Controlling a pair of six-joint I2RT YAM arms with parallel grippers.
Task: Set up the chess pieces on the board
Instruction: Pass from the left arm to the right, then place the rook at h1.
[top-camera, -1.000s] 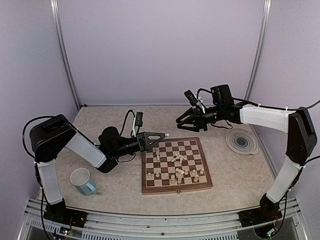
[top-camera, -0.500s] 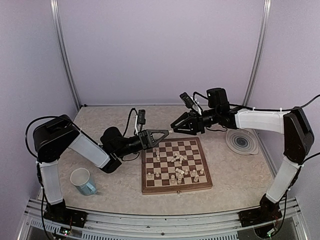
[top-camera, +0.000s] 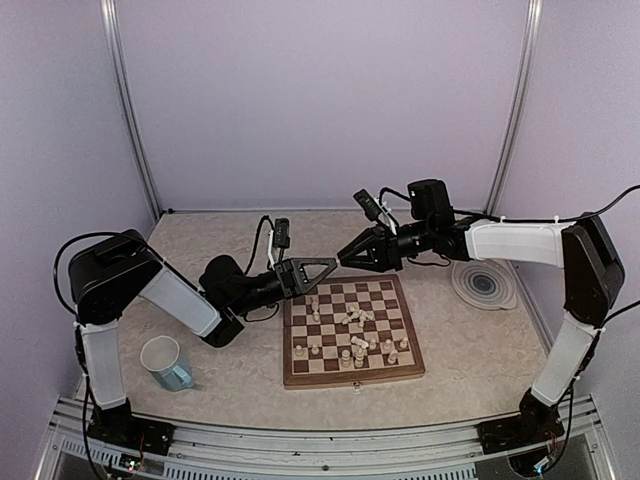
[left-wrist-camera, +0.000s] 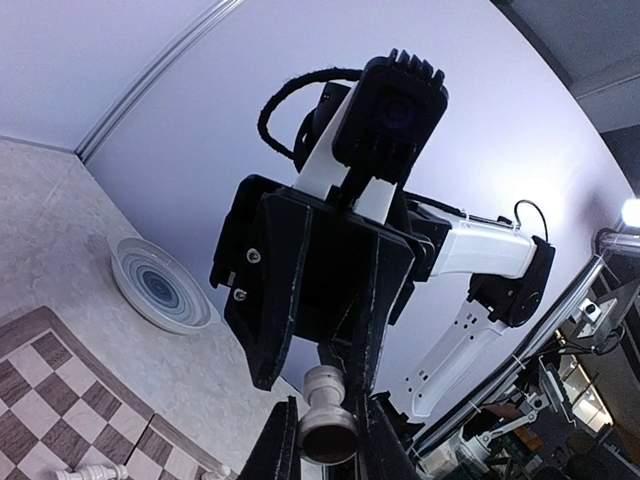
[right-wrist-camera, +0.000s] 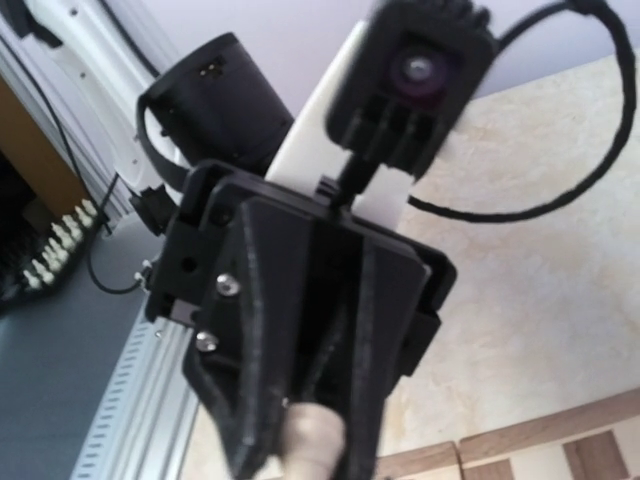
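Observation:
Above the board my two grippers meet tip to tip. My left gripper is shut on a cream chess piece, gripping its wide base. My right gripper faces it, its jaws partly open around the piece's narrow top, with a gap still showing on one side. In the right wrist view the same piece pokes out between the left gripper's black fingers; my own right fingers do not show clearly there. Several other chess pieces stand or lie scattered on the board.
A round grey-blue ringed plate lies on the table to the right of the board. A pale mug stands at the near left by the left arm. Purple walls and metal posts close in the table.
The right gripper has come left and down until its tips reach the piece held by the left gripper, and its jaws have narrowed. The left gripper has edged slightly right and up.

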